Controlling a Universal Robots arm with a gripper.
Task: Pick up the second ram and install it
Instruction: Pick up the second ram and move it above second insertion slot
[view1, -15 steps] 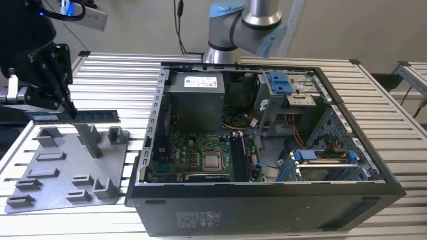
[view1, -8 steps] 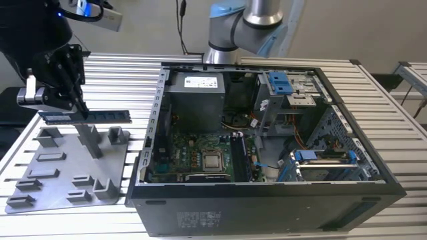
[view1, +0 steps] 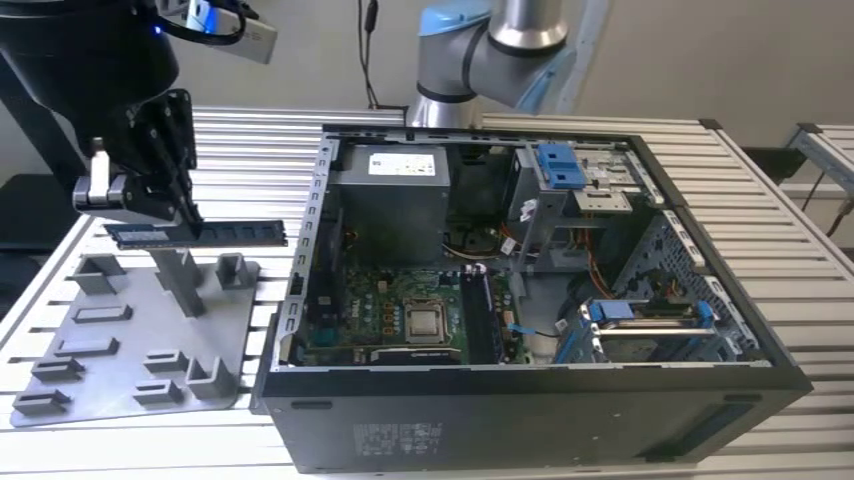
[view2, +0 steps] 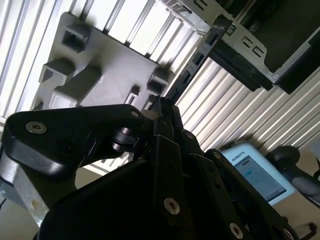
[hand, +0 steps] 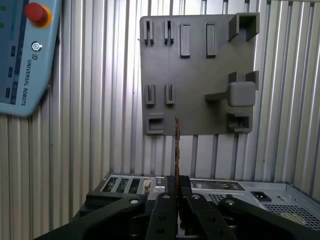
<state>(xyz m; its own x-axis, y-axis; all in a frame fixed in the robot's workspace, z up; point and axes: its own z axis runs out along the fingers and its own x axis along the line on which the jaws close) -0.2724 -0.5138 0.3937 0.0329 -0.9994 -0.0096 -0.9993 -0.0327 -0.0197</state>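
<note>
An open computer case (view1: 534, 425) lies on its side on the slatted table (view1: 801, 260), with a grey fixture plate (view1: 134, 335) just beside it on the exterior view's left. Above that plate hangs the gripper (view1: 187, 225), clenched on the second ram (view1: 240, 232). The ram is held level and on edge over the plate's upright posts, outside the case.

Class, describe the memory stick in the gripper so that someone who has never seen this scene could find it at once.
Find the open computer case on the slatted table; on the exterior view's left of it lies a grey fixture plate. Over that plate the black gripper grips the second ram, held level. It is a thin, dark, flat strip, unlike the chunky grey posts.
</note>
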